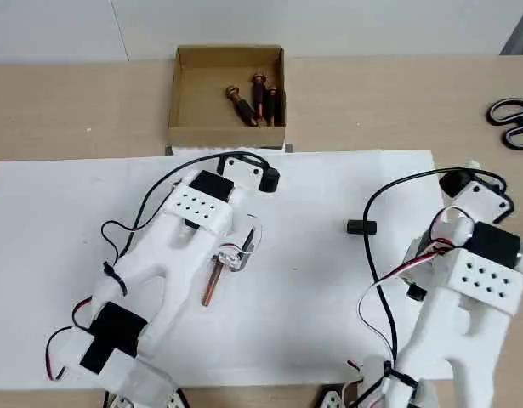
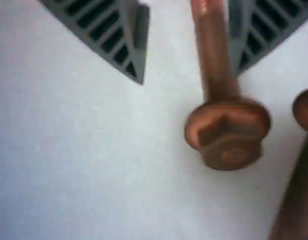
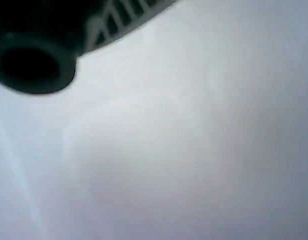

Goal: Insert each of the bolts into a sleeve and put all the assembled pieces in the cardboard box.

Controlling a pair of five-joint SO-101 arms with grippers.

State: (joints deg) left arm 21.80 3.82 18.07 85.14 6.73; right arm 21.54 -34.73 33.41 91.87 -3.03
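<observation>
Left arm: the left pincer (image 1: 237, 255) is low over the white sheet (image 1: 329, 323), jaws well apart. A copper bolt (image 2: 226, 132) sits between them, its shaft against one finger (image 2: 254, 35); the other finger (image 2: 118, 45) is clear of it, so nothing is clamped. A second bolt (image 2: 296, 190) lies just beside the first, at the frame edge in the left wrist view.

Right arm: the right pincer (image 1: 423, 268) is over the right side of the sheet. A black sleeve (image 3: 33, 67) shows close against it, open end towards the camera. Whether this pincer is open or closed, or grips that sleeve, cannot be told.

A loose sleeve (image 1: 361, 227) lies on the sheet between the two arms, apart from both.

The cardboard box (image 1: 227, 134) stands on the worktop (image 1: 74, 110), touching the far edge of the sheet. Three assembled pieces (image 1: 254, 104) lie together inside, towards its right half.

Scissors (image 1: 512, 119) lie on the worktop at the far right, well apart from the box.
</observation>
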